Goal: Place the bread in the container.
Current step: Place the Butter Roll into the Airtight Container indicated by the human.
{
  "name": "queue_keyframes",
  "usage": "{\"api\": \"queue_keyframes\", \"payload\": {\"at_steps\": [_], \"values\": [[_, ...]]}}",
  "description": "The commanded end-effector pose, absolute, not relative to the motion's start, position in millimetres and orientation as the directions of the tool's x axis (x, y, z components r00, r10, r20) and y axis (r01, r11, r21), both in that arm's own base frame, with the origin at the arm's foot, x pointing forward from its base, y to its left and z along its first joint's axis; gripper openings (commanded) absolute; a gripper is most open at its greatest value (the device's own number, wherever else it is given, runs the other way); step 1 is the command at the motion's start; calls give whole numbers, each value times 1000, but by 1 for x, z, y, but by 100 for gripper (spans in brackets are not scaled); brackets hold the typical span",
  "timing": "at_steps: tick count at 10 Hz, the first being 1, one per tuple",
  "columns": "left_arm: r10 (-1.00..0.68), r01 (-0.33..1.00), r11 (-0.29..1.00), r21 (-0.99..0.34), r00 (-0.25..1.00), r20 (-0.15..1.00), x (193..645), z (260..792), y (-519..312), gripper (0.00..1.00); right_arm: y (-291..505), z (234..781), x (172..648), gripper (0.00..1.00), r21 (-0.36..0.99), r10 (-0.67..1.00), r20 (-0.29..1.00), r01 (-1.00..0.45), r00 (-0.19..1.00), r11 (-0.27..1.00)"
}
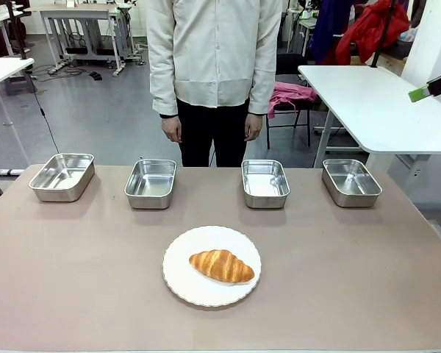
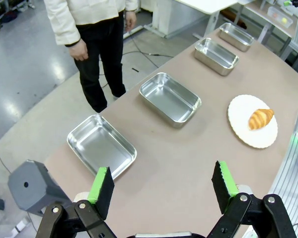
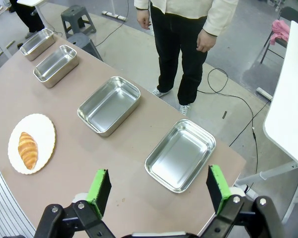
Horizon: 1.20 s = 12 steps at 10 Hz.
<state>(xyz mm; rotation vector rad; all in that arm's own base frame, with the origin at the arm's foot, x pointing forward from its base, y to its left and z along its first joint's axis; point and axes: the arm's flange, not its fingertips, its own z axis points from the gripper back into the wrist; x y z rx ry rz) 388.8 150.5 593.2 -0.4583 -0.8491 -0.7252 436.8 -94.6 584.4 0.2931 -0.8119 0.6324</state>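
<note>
- Left gripper (image 2: 163,182) and right gripper (image 3: 156,184): fingers apart, holding nothing.
- Bread (image 1: 222,265) lies on the plate (image 1: 181,285), near middle.
- Four pans (image 1: 265,201) line the far side.

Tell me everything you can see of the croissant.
The croissant is golden-brown and glossy, crescent-shaped, with ridged bands across its crust, and looks whole. It lies flat on a round white scalloped plate, a little right of the plate's middle, on the near half of the table. Only the plate touches it.
</note>
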Motion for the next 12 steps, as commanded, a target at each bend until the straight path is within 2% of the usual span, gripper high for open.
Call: {"api": "queue_keyframes", "payload": {"at_steps": [1, 12], "values": [[-396, 741, 668, -73, 437, 807, 388, 593, 151, 100, -94, 583, 438, 100, 15, 400, 764, -633, 506, 774], [-396, 741, 668, -73, 437, 807, 388, 593, 151, 100, -94, 583, 438, 100, 15, 400, 764, -633, 506, 774]]}}
